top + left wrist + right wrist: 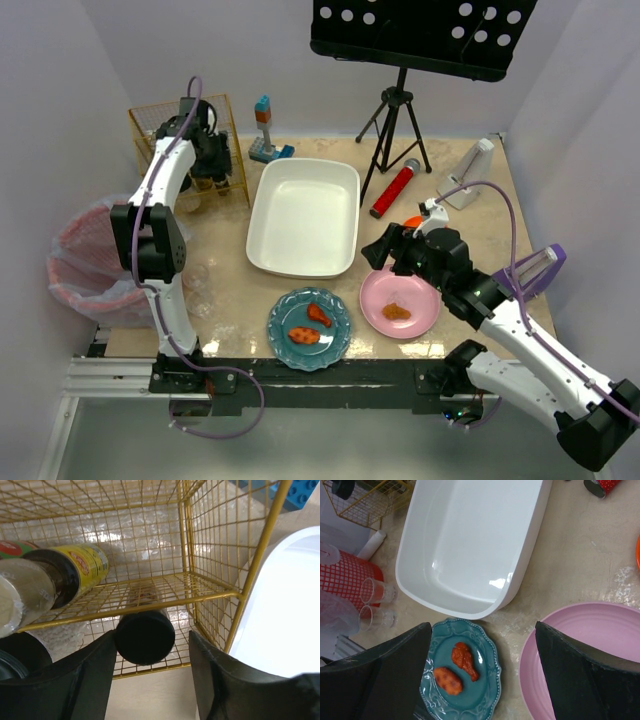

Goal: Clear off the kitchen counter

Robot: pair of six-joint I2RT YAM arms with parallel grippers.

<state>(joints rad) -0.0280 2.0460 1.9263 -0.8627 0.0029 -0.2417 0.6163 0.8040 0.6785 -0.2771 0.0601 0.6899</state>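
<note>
Bottles (75, 572) lie in the far-left wire basket (236, 140); left gripper (152, 645) and right gripper (482, 627) gape wide. Teal plate (309, 328), pink plate (400, 303) and microphone (395, 188) are yet to leave the kitchen counter (220, 270).

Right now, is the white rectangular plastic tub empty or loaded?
Empty. The white rectangular tub shows only bare glossy floor in the top and right wrist views.

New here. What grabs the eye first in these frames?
The big white rectangular tub sits empty in the middle of the beige stone-look kitchen counter. Nearer the arms lie a teal scalloped plate with two pieces of reddish fried chicken and a pink round plate with one. At the far left corner the left arm's open fingers hover at a gold wire basket holding bottles.
</note>
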